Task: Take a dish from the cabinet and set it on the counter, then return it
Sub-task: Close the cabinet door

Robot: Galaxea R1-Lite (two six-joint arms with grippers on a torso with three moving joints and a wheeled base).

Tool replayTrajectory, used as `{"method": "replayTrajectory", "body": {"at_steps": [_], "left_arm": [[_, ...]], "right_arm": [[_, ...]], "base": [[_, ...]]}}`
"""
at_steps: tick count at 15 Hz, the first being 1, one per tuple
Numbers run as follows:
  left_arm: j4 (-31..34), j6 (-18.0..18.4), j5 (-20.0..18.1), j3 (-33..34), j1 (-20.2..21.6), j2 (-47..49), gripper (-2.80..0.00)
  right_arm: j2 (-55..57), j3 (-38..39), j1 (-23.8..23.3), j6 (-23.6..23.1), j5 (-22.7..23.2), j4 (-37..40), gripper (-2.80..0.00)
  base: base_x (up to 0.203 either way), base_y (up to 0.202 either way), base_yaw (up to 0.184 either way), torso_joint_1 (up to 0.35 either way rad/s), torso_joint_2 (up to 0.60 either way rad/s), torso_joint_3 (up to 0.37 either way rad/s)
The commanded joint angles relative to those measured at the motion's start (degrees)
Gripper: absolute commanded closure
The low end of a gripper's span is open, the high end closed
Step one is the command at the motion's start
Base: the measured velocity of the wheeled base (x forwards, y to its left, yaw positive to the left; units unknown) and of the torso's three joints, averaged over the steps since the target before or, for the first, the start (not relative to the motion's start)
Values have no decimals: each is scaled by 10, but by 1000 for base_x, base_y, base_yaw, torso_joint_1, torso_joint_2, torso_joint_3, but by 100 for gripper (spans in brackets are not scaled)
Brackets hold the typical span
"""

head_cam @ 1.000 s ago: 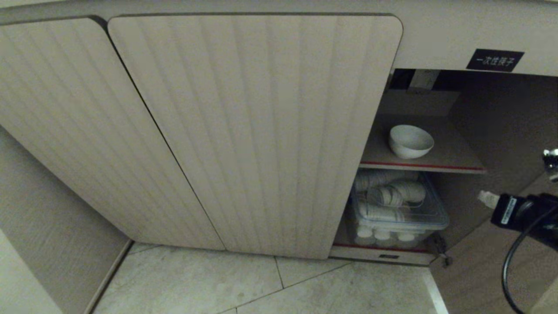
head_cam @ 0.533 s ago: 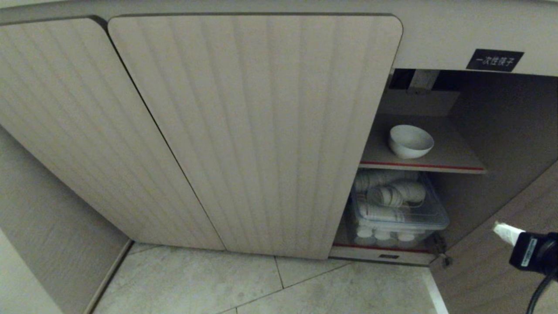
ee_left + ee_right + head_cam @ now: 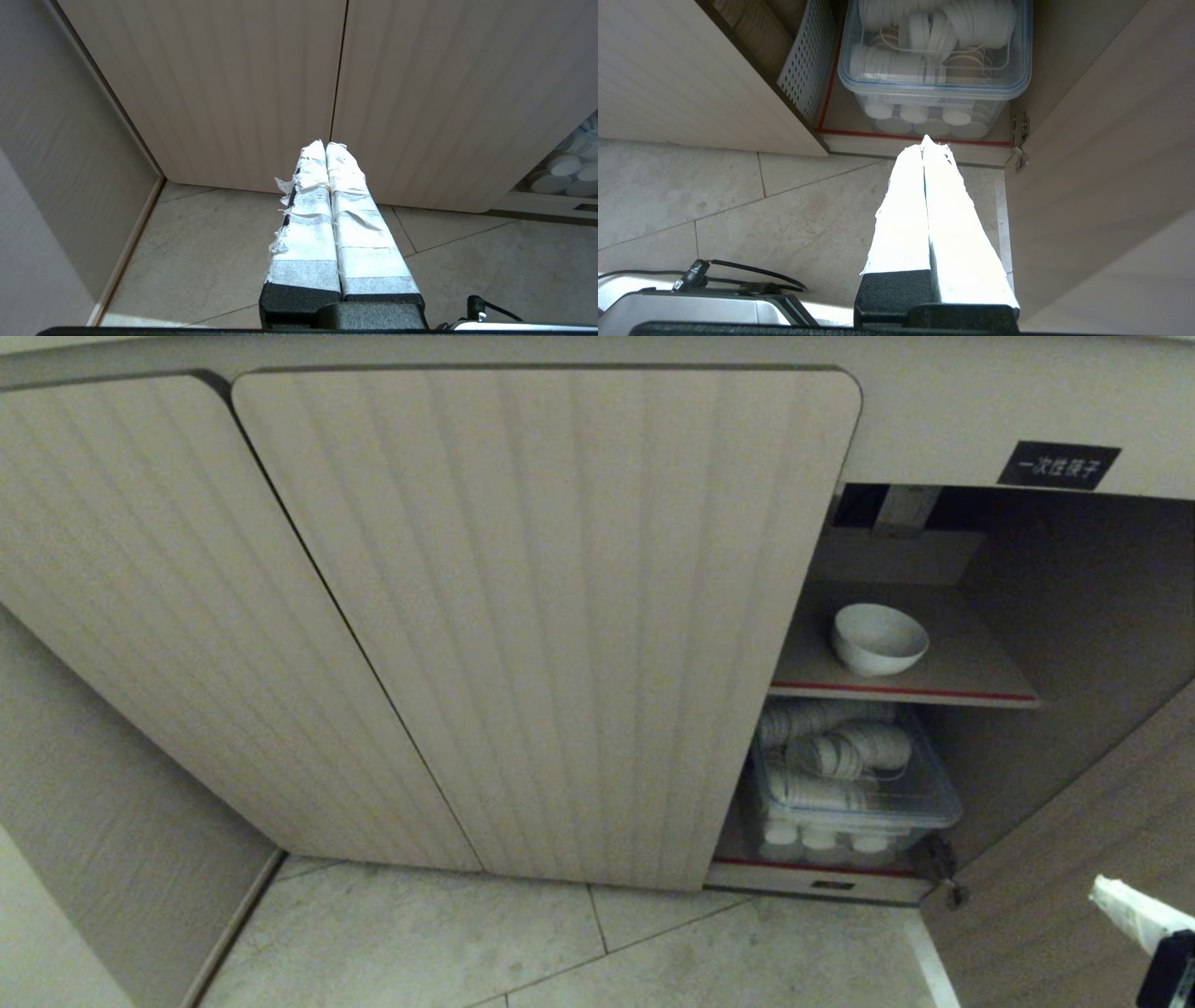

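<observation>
Right gripper [image 3: 1116, 898] dropped lower, pinched empty; cabinet [image 3: 560, 616] label [image 3: 1058, 465] legible.

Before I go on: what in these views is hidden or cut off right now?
- Right gripper: head view shows only its taped tip; the frame's corner cuts off the rest.
- Counter: in no view.
- Cabinet interior: closed doors hide everything left of the open bay.
- Clear bin contents: lower cups blurred behind plastic.
- Bowl inside: head view's angle hides its bottom.

Left gripper [image 3: 327, 144] and right gripper [image 3: 924, 140] with long tapered fingers wrapped in frayed white tape, black bases, thin black cable [image 3: 752, 273], silver housing [image 3: 691, 312]
</observation>
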Motion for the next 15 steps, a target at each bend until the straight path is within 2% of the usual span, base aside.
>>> {"method": "replayTrajectory", "body": {"at_steps": [1,7,9,11,12,15], "left_arm": [[0,0,0,0,0,0,0],[0,0,0,1,0,0,0],[0,0,0,0,0,0,0],[0,0,0,0,0,0,0],[0,0,0,0,0,0,0],[0,0,0,0,0,0,0]], "right_arm": [[-54,4,-1,0,1,24,0],[-247,4,-1,-35,1,200,0],[-328,4,-1,-34,0,299,0],[-380,4,-1,-37,-33,381,0],[-403,3,-1,-38,-41,408,0],[-460,4,6,-45,-46,413,0]], "base": [[0,0,0,0,0,0],[0,0,0,0,0,0],[0,0,0,0,0,0],[0,0,0,0,0,0],[0,0,0,0,0,0],[0,0,0,0,0,0]]}}
